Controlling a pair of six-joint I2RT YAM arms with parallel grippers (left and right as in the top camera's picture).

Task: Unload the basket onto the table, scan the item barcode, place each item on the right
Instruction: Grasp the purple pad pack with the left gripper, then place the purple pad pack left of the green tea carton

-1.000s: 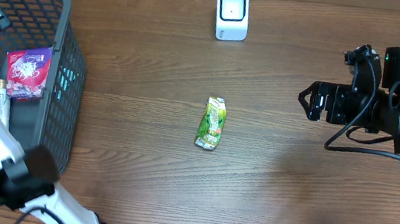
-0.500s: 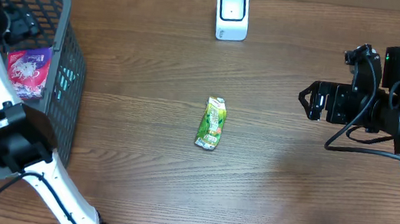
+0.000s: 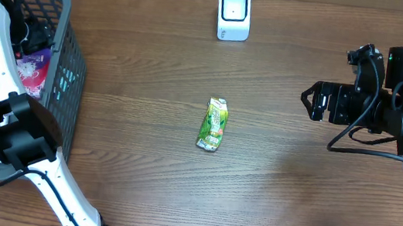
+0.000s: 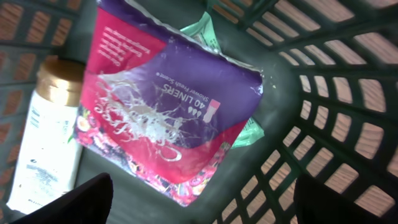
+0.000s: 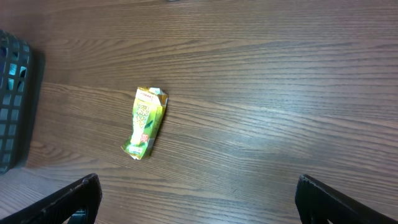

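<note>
Liner pack (image 3: 33, 75), purple and pink, is seen from overhead lying inside the grey basket (image 3: 66, 72), directly beneath the left claw (image 3: 34, 35). The white scanner (image 3: 234, 13) is stood well apart from that claw, far off to its right at the back edge of the table (image 3: 291, 203). A green pouch (image 3: 214, 124) is laid flat mid-table, between the two claws and touched by neither. The right claw (image 3: 316, 102) is held above bare wood, well to the right of the pouch.

From the left wrist, the pack is shown filling the space under the claw, with "40 LINERS" printed on it. A bottle (image 4: 46, 143) is lying just beside one edge, and a teal packet (image 4: 252, 132) is tucked under the pack. The claw's fingertips (image 4: 93, 199) are spread wide at the lower corners, released, with nothing grasped.

From the right wrist, the pouch is seen ahead of the claw and to one side, and the claw is likewise spread wide and empty.

The task is judged to be at an early stage: no item is gripped and nothing is presented to the scanner. A grasp, a lift out of the basket, and a carry to the scanner are judged to remain. No barcode can be made out.
</note>
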